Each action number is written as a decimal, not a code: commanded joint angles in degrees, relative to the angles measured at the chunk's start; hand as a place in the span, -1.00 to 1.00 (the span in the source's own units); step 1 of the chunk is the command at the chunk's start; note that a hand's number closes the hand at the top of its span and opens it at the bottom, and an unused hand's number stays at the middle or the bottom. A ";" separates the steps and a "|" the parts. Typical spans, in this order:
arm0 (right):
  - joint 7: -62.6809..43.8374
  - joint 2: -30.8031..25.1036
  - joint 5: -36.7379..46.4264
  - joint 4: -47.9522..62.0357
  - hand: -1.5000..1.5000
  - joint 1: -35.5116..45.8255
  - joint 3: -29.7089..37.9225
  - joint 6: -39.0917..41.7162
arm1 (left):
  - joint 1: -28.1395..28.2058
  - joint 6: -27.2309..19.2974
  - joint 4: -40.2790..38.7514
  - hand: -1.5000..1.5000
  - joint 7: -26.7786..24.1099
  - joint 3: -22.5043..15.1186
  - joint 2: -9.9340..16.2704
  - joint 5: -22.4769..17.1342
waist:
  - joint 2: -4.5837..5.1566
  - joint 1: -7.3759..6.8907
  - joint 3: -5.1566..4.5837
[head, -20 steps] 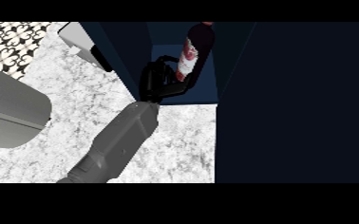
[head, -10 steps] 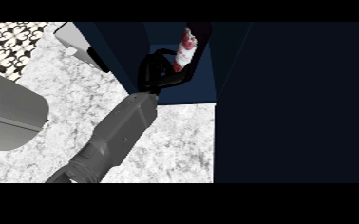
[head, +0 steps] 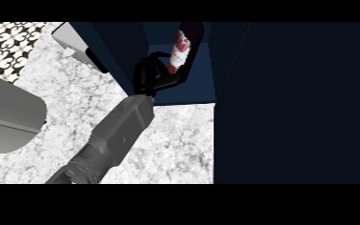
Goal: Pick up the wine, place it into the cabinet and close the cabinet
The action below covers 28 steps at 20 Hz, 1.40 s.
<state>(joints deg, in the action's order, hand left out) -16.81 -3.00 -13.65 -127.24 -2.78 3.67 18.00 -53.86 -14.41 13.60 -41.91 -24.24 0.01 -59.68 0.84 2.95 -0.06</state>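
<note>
The wine bottle (head: 181, 47), dark with a red and white label, is inside the open dark blue cabinet (head: 200, 83), leaning slightly to the right near the back. My left hand (head: 151, 74) reaches into the cabinet from the lower left. Its black fingers are curled round the bottle's lower part and hide it. I cannot tell whether the bottle's base rests on the cabinet floor. My right hand does not show.
A broad dark panel (head: 288, 105), seemingly the cabinet's open door, fills the right side. A white panel with a dark edge (head: 79, 45) stands left of the cabinet. A grey rounded shape (head: 17, 119) sits at the left edge on the speckled counter (head: 179, 143).
My left hand has carried the bottle further up the view, deeper into the cabinet. The forearm has stretched out after it.
</note>
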 commanded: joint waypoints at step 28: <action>-2.70 0.28 1.41 -3.75 -1.00 -1.73 -0.61 -1.73 | 16.98 -5.56 31.29 -1.00 -3.17 -8.34 5.32 9.39 | -1.56 -4.61 0.10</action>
<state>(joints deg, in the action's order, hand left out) -17.67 -3.22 -12.73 -130.02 -5.45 4.09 17.53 -43.01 -17.11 33.93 -47.19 -30.34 1.48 -52.56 -0.24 -0.77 -0.20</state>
